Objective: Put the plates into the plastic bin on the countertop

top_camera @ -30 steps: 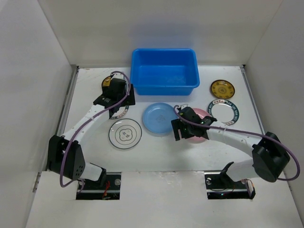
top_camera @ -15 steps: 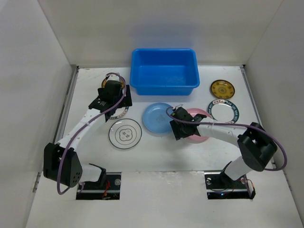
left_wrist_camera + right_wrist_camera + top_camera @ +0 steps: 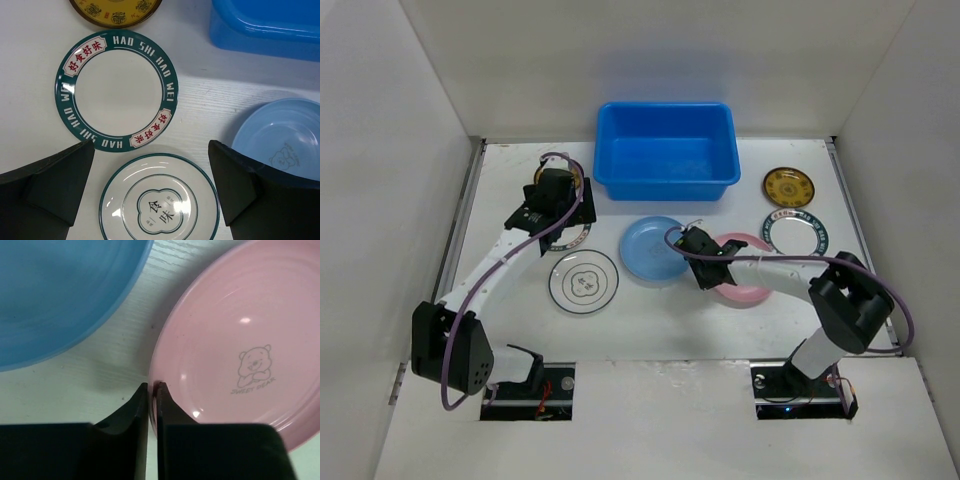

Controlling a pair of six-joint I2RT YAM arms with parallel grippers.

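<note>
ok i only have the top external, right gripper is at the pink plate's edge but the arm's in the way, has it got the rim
observer: yes, the right wrist view shows the right gripper all but shut, with the rim of the pink plate in the thin gap between its fingers.
operator: is it touching the light blue plate too
observer: no, the light blue plate lies apart, with bare countertop between the two plates.
operator: and the left one, holding anything
observer: no, the left wrist view shows the left gripper open and empty above the thin-ring plate, with the dark-banded plate just beyond.
</note>
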